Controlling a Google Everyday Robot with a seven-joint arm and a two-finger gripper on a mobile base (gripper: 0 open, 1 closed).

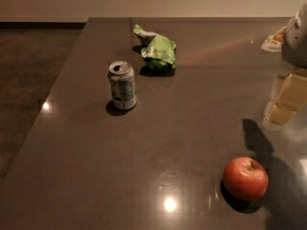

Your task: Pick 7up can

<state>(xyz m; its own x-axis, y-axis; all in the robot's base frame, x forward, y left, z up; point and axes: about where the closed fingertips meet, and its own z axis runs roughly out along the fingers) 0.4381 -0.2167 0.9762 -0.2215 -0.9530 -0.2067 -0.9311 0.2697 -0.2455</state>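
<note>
The 7up can (122, 86) stands upright, left of centre on the glossy dark tabletop (158, 143). It is a slightly dented silver cylinder with green-white print. Behind it, near but apart, lies a crumpled green snack bag (157, 49). A smooth red apple (245, 178) sits front right. The rounded grey shape at the right edge is probably the gripper (296, 37), well apart from the can. The gripper is spread open.

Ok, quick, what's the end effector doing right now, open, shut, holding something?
End effector: at the upper right edge, mostly out of frame; open. Not holding the 7up can, which stands free on the table.
</note>
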